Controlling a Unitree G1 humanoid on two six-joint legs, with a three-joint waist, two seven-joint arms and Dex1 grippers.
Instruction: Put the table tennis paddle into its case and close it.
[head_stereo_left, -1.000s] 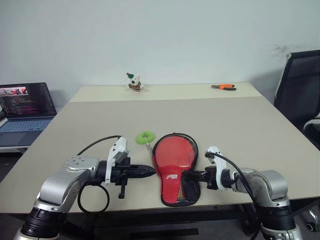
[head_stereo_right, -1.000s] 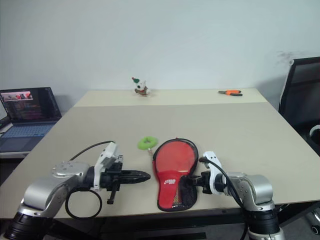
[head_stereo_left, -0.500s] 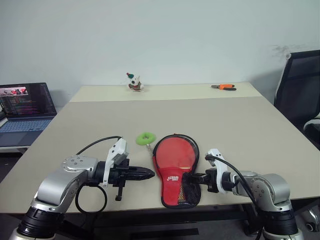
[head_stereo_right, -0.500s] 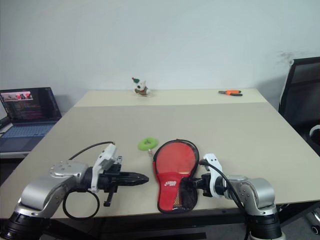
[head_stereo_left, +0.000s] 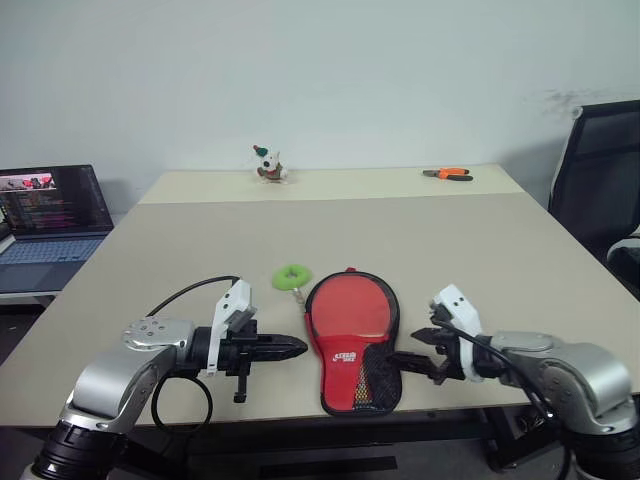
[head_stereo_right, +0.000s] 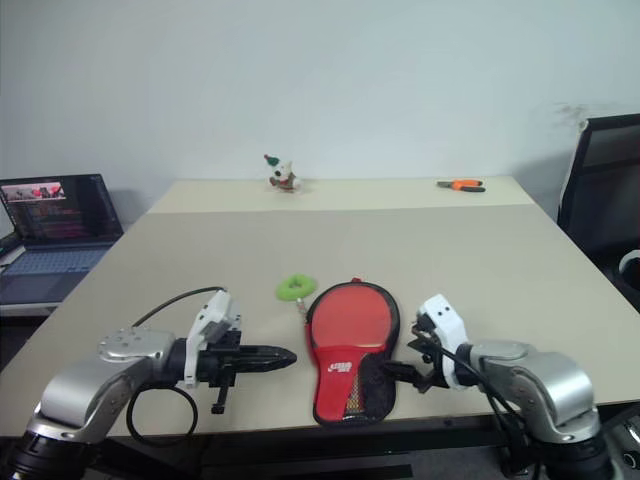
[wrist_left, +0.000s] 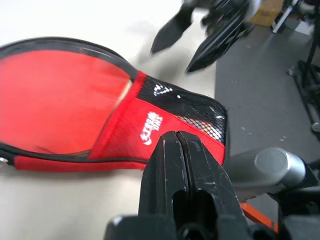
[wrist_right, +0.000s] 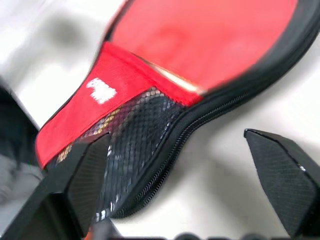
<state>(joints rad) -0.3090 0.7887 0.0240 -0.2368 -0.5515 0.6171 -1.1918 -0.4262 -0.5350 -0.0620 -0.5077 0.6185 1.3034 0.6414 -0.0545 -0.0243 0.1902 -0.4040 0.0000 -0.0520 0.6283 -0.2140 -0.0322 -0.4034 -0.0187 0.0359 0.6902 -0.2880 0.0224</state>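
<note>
Red-faced round paddle is sitting inside the red-and-black fabric case lower centre on the beige counter, right tool gaping empty beside it, left tool pinched shut, empty, likely readying the zip.

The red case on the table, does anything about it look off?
Yes. The case lies at the table's near edge still unzipped, with the paddle's red face showing through the clear window. Its narrow handle end looks to poke slightly past the edge.
</note>
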